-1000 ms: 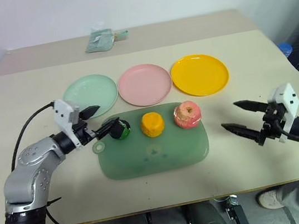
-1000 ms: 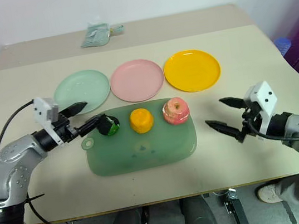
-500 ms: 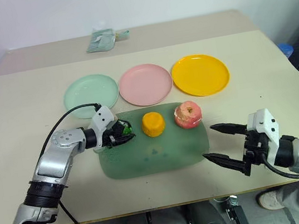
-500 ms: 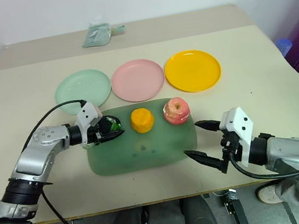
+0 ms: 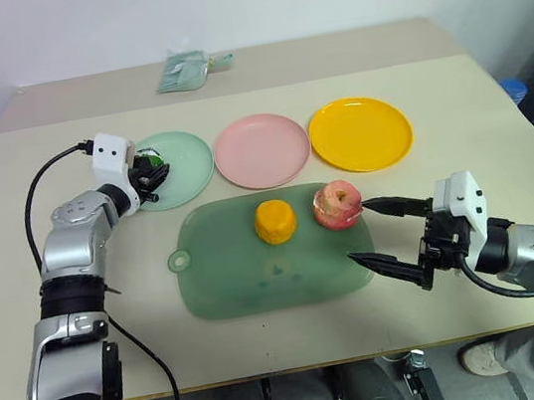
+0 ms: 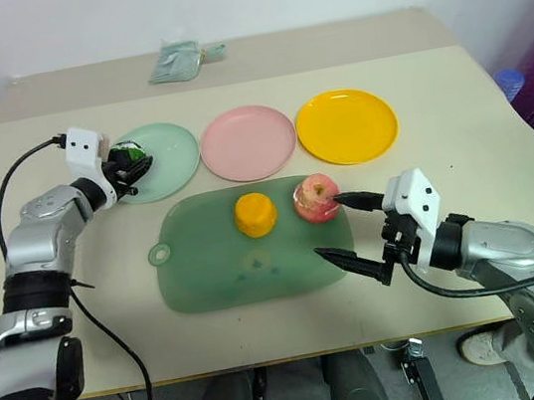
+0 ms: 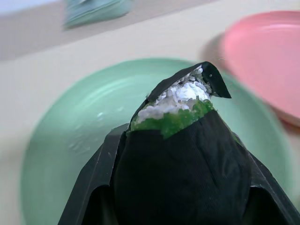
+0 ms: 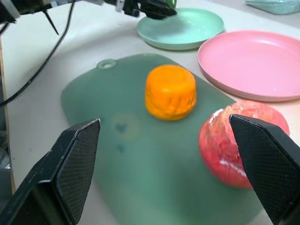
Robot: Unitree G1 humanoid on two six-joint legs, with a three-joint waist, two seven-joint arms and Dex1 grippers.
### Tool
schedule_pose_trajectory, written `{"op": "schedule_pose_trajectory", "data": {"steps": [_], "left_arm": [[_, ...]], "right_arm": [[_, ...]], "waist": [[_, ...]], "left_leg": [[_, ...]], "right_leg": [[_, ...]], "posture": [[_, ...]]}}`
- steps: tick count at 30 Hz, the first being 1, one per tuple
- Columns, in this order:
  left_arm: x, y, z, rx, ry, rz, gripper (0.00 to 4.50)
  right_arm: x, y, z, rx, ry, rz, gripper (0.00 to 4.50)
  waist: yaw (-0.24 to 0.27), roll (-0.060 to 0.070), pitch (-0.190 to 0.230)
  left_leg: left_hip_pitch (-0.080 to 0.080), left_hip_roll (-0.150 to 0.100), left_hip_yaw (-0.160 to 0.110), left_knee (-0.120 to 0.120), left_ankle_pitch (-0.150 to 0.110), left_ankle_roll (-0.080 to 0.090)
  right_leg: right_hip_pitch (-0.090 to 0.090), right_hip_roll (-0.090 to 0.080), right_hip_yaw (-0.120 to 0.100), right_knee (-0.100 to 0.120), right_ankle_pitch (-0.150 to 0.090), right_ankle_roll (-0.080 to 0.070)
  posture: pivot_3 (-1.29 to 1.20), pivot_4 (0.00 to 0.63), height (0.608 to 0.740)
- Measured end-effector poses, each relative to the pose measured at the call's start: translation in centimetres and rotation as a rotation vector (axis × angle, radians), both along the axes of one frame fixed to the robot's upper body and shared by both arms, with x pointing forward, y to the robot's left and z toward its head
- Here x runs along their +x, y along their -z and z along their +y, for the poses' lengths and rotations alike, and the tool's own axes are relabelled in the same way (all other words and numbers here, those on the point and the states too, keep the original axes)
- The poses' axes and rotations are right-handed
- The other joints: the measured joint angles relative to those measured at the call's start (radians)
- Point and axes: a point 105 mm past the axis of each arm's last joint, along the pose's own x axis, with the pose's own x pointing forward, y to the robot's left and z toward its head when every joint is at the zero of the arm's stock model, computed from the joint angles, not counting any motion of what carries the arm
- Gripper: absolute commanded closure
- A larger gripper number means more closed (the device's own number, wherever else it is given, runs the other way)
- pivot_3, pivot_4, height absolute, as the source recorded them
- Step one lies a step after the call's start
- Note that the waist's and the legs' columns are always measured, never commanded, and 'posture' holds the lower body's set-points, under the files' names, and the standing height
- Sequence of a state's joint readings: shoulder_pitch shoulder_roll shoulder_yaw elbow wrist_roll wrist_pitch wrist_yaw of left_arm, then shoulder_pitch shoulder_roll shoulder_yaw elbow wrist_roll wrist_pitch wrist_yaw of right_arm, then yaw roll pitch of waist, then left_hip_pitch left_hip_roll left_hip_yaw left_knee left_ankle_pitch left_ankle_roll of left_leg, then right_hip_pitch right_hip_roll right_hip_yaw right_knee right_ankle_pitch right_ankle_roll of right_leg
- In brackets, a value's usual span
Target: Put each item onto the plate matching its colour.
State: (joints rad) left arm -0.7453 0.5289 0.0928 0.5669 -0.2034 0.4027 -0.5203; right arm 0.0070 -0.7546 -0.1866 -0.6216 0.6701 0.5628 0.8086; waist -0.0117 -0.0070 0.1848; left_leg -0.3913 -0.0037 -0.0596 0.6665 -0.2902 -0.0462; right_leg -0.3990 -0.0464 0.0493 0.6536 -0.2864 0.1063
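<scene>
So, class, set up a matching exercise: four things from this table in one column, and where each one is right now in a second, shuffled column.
Things:
1. dark green and black ball
2. orange lump
3. pink-red apple
4. pale green packet

Places:
A. at the far edge of the table
B. on the green board, just beyond the open fingers of the right tool
C. in the left tool, over the mint green plate
D. in the middle of the green board

Pairs: 1-C, 2-D, 3-B, 4-A
</scene>
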Motion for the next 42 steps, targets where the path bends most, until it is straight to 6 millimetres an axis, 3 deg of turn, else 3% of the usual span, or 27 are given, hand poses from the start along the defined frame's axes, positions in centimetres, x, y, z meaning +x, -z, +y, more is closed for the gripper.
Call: {"op": "schedule_pose_trajectory", "data": {"steps": [3,6,10,12,15,19,23,31,36,41,42], "left_arm": [[0.5,0.4,-0.3,-0.013,-0.008,0.019,0.03],[0.6,-0.7,-0.2,0.002,0.006,-0.031,0.03],[-0.8,-3.3,2.3,0.032,-0.033,-0.188,0.03],[-2.7,-4.0,3.5,0.043,-0.020,-0.250,0.03],[-6.8,-2.7,3.3,0.085,0.109,-0.242,0.03],[-12.9,0.7,0.6,0.137,0.362,-0.104,0.03],[-16.0,2.0,-1.2,0.166,0.487,-0.042,0.03],[-16.8,1.8,-2.8,0.123,0.514,-0.063,0.03],[-16.7,2.2,-3.3,0.106,0.520,-0.049,0.03],[-16.3,1.4,-3.7,0.113,0.523,-0.071,0.00],[-16.4,1.4,-3.8,0.113,0.527,-0.073,0.00]], "right_arm": [[1.1,-0.9,0.9,0.015,-0.006,-0.022,0.00],[1.6,-1.6,2.5,0.031,-0.044,-0.001,0.00],[2.7,-2.1,5.8,0.020,-0.067,-0.037,0.00],[3.4,-2.3,7.1,-0.012,-0.061,-0.072,0.00],[4.9,-2.2,8.6,-0.055,-0.026,-0.071,0.00],[6.3,-1.0,10.1,-0.084,0.020,0.043,0.00],[6.8,1.0,10.7,-0.154,0.045,0.135,0.00],[7.4,4.0,10.3,-0.328,0.093,0.159,0.00],[7.8,4.0,10.4,-0.336,0.112,0.132,0.00],[8.0,3.8,11.0,-0.295,0.111,0.141,1.60],[8.0,3.5,11.0,-0.281,0.116,0.139,1.62]], "waist": [[-0.003,0.000,0.000],[-0.004,0.000,0.000],[-0.012,-0.001,0.000],[-0.011,-0.001,0.000],[-0.007,-0.002,0.000],[0.003,-0.003,-0.001],[0.008,-0.003,-0.001],[-0.007,-0.003,-0.001],[-0.008,-0.003,-0.001],[-0.007,-0.003,-0.001],[-0.007,-0.003,-0.001]], "left_leg": [[0.000,0.000,0.000,0.000,0.000,0.000],[-0.001,0.001,0.000,0.000,0.000,0.000],[-0.002,0.001,0.002,-0.001,0.001,-0.001],[-0.002,0.002,0.002,-0.001,0.001,-0.001],[-0.002,0.002,0.003,-0.001,0.001,-0.002],[-0.003,0.001,0.001,-0.001,0.001,-0.002],[-0.002,0.000,0.001,-0.001,0.001,-0.002],[-0.002,0.001,0.001,-0.002,0.001,-0.001],[-0.002,0.001,0.001,-0.002,0.001,-0.001],[-0.002,0.001,0.001,-0.002,0.001,-0.001],[-0.002,0.001,0.001,-0.002,0.001,-0.001]], "right_leg": [[-0.001,0.000,0.000,0.001,0.000,0.000],[-0.003,0.000,0.000,0.002,0.000,0.000],[-0.007,0.000,0.002,0.004,0.000,0.000],[-0.009,-0.002,0.003,0.006,0.000,0.000],[-0.010,-0.004,0.003,0.007,0.000,-0.001],[-0.009,-0.009,0.002,0.006,0.000,-0.001],[-0.007,-0.011,0.000,0.006,0.000,-0.001],[-0.008,-0.005,0.000,0.006,0.000,-0.001],[-0.008,-0.004,0.000,0.006,0.000,-0.001],[-0.008,-0.004,0.000,0.006,0.000,-0.001],[-0.008,-0.004,0.000,0.006,0.000,-0.001]], "posture": [[0.00,0.150,0.740],[0.00,0.150,0.740],[0.00,0.150,0.740],[0.00,0.150,0.740],[0.00,0.150,0.740],[0.00,0.150,0.740],[0.00,0.150,0.740],[0.00,0.150,0.740],[0.00,0.150,0.740],[0.00,0.150,0.740],[0.00,0.150,0.740]]}}
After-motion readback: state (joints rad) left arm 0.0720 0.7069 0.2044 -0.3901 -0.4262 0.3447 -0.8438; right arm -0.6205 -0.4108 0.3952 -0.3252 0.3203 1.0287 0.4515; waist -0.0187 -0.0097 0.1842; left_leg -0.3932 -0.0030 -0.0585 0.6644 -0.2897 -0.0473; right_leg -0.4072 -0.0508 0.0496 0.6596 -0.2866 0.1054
